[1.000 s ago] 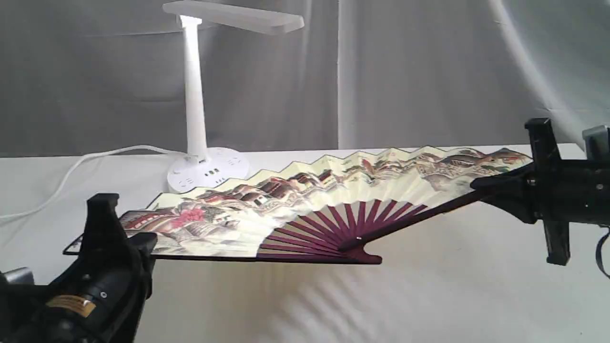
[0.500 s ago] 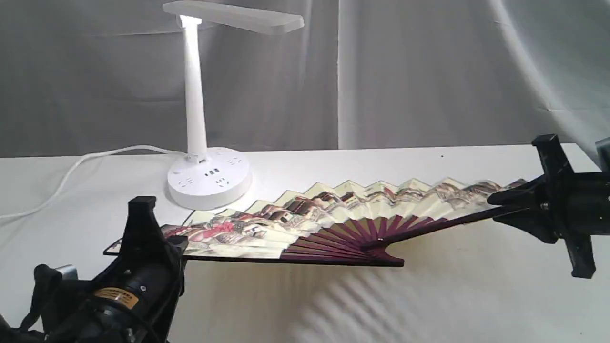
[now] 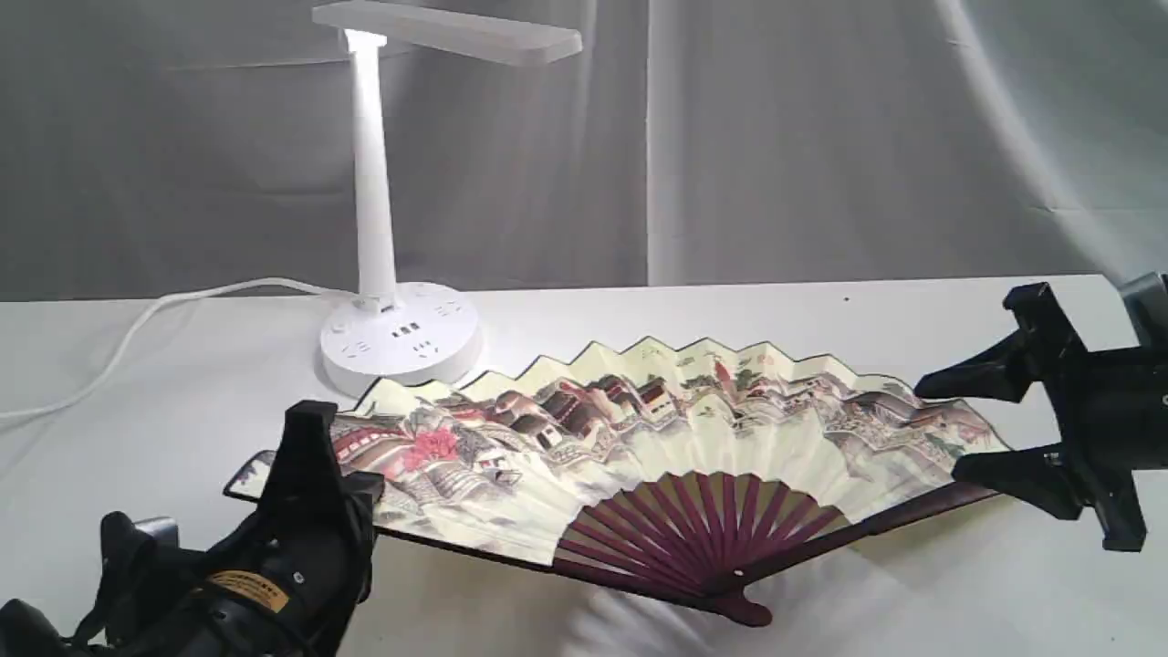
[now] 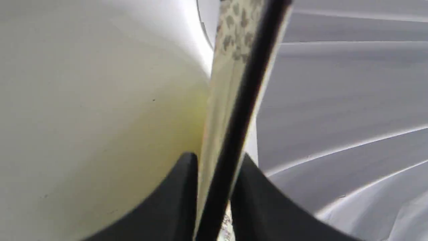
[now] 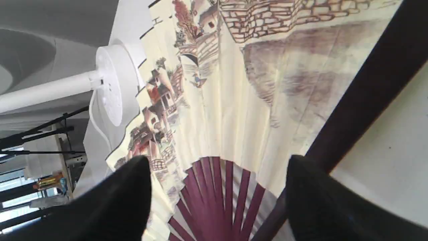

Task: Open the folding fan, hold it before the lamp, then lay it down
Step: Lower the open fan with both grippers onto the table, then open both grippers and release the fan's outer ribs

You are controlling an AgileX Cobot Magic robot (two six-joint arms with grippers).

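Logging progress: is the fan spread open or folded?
Spread open: the fan shows its whole painted leaf, ribs splayed from the pivot.

Both arms are matte black. The left gripper [image 3: 321, 461] has a tall flat-sided plate and a gold label [image 3: 242, 584] with dark print. Beside the label sit a small pale screw [image 3: 297, 577], a black cable loop [image 3: 114, 557] and a grey block [image 3: 157, 531]. The right gripper [image 3: 940, 429] has wedge-shaped fingers [image 3: 967, 379] tapering to points, and a grey housing [image 3: 1148, 306].

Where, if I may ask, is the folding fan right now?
In the exterior view, the folding fan is spread open centrally above the table, just in front of the lamp.
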